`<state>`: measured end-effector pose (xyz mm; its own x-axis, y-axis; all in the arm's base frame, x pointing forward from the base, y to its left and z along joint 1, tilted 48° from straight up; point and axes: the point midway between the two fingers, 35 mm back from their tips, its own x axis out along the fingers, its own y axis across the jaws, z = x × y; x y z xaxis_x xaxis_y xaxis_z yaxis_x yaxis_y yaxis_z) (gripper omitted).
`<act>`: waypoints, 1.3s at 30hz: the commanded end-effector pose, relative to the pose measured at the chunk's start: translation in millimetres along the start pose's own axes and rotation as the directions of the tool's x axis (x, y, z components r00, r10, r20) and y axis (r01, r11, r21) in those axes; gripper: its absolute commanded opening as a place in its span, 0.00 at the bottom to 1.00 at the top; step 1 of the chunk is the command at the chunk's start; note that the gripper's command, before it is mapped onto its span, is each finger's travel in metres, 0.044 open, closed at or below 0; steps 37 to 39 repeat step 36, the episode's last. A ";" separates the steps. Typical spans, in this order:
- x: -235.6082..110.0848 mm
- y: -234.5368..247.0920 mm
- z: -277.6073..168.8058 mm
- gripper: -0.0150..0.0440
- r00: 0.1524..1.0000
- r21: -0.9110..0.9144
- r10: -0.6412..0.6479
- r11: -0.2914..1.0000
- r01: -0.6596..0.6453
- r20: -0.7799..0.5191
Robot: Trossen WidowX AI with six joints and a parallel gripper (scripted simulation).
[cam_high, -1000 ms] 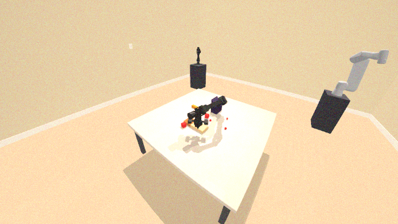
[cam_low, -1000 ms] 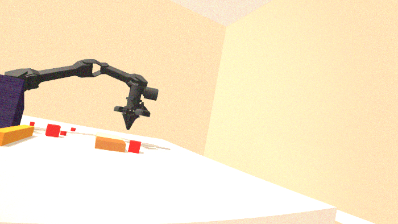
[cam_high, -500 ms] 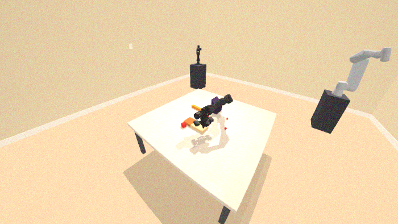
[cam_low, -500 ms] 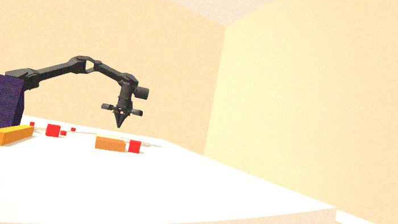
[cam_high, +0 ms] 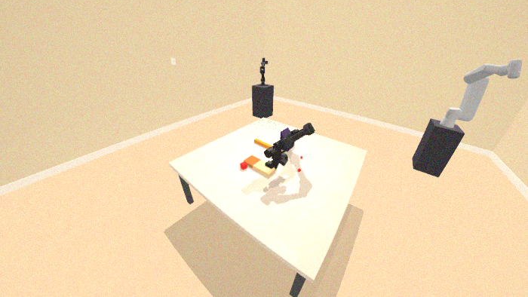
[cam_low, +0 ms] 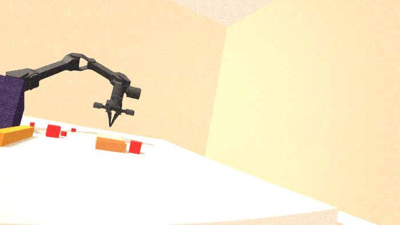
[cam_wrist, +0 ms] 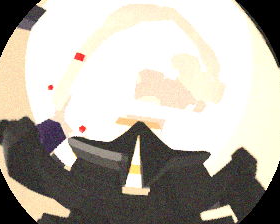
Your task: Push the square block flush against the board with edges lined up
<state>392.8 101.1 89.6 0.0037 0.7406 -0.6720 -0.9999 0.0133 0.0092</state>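
Red square block lies just short of the end of the orange-and-cream board — near edges look about even. Gripper above, fingers pinched together, empty. Retreat straight up and back — avoid brushing either part.

The closed, empty gripper hangs above the board; the red block is just short of its three-o'clock end.

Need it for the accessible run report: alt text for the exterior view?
A black robot arm holds its shut, empty gripper in the air above a white table. Below it a small red block sits at the end of an orange board; smaller red cubes lie farther back.
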 end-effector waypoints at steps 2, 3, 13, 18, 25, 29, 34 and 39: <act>12.2 1.0 1.0 0.25 1.000 -0.023 -0.002 1.000 0.002 0.003; 27.5 0.6 1.2 0.25 1.000 -0.023 -0.002 1.000 0.002 0.003; 54.7 1.4 -0.4 0.25 1.000 -0.023 -0.002 1.000 0.002 0.005; 54.8 0.6 -8.4 0.25 1.000 -0.023 -0.002 1.000 0.002 0.004; 54.9 -0.1 -20.1 0.25 1.000 -0.023 -0.002 1.000 0.002 0.003; 54.9 -0.3 -20.2 0.25 1.000 -0.023 -0.002 1.000 0.002 0.003; 54.9 -0.6 -13.2 0.25 1.000 -0.023 -0.002 1.000 0.002 0.002; 54.9 -0.7 -10.0 0.25 1.000 -0.023 -0.002 1.000 0.002 0.003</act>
